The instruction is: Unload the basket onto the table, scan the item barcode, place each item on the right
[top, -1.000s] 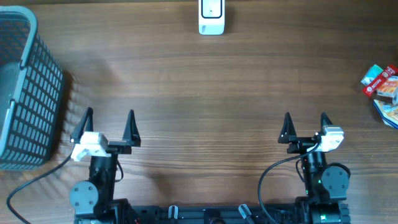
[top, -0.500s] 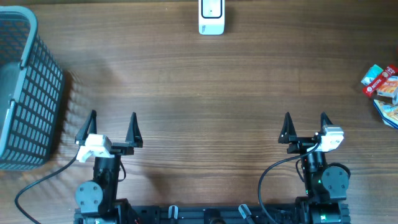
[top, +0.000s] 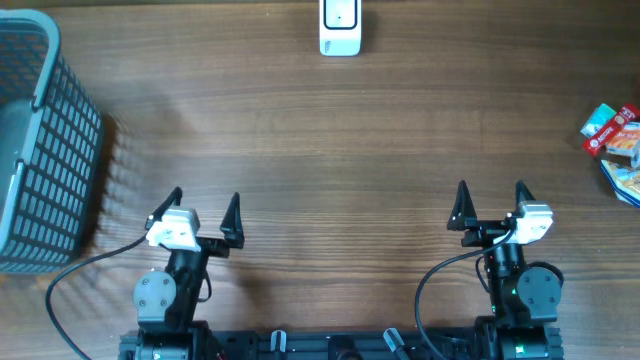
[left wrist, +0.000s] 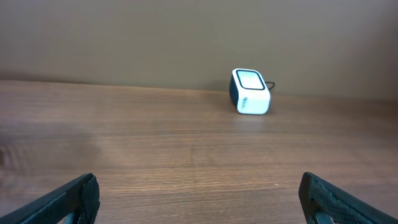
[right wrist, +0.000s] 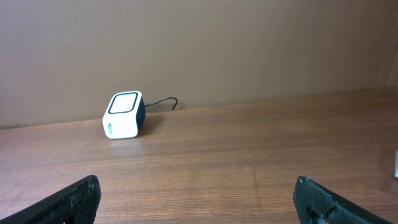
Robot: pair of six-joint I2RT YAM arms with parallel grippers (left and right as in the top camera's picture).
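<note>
Snack packets (top: pixel 612 130) lie ahead and right of your right pincer (top: pixel 490 186), which gapes wide and empty, like the left pincer (top: pixel 204 196). They're likely light, crinkly and slippery, so pinch an edge.

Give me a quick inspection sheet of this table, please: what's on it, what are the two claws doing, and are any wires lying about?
Surface: wooden table, bare across the middle.
Job's things: white scanner at the far edge, centre; colourful packets at the right edge, partly out of frame.
Clutter: grey mesh basket at the left edge.
Grippers: left gripper and right gripper both open, holding nothing, near the front edge.
Cables: scanner cable trails behind the scanner; black arm cables loop by each arm's base.
Surroundings: plain brown wall behind the table.
</note>
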